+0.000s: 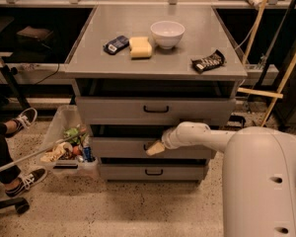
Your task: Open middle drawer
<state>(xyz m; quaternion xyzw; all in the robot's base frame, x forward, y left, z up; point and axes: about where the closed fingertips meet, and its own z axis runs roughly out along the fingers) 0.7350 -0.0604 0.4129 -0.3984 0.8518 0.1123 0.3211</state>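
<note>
The grey cabinet has three drawers stacked under its top. The middle drawer [118,147] has a flat grey front; its black handle is hidden behind my gripper. My gripper [154,147] reaches in from the right on a white arm [207,137] and sits at the centre of the middle drawer's front, right at the handle. The top drawer [156,109] and bottom drawer [153,172] show their black bar handles. The middle drawer is still shut.
On the cabinet top [98,58] lie a white bowl [167,33], a yellow sponge [140,47], a dark blue packet [116,44] and a black snack bag [208,61]. A clear bin of items [69,144] stands at the left. A person's shoes [22,118] are at the far left.
</note>
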